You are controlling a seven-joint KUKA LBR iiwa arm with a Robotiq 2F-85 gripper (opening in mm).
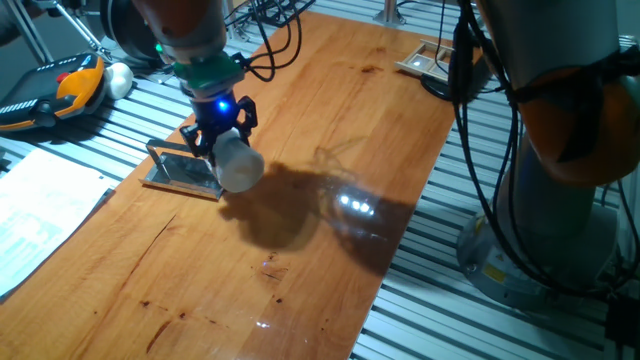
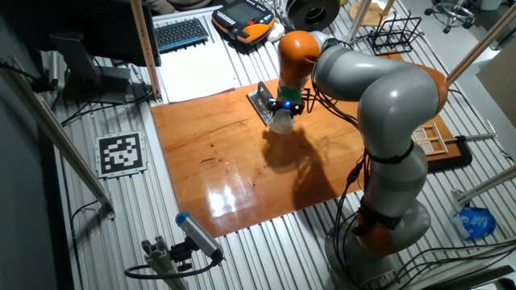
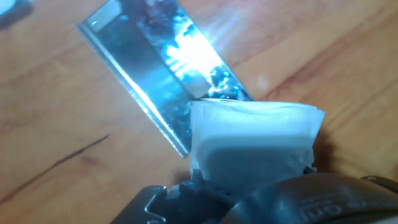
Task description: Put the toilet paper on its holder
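Observation:
My gripper [image 1: 222, 138] is shut on the toilet paper [image 1: 238, 163], a fat white roll held just above the table. The roll hangs over the near end of the holder [image 1: 183, 168], a shiny grey metal plate with a thin raised bar along its far edge. In the other fixed view the roll [image 2: 280, 122] sits under the gripper [image 2: 285, 108] beside the holder [image 2: 262, 100]. In the hand view the roll [image 3: 252, 146] fills the lower middle and covers the lower end of the holder [image 3: 155, 56]. The fingertips are hidden behind the roll.
An orange and black pendant [image 1: 55, 90] and a small white ball [image 1: 119, 78] lie beyond the table's left edge. White paper sheets [image 1: 40, 215] lie to the left. A pale wooden framed tray [image 1: 427, 60] sits at the far corner. Cables [image 1: 265, 45] hang behind the gripper.

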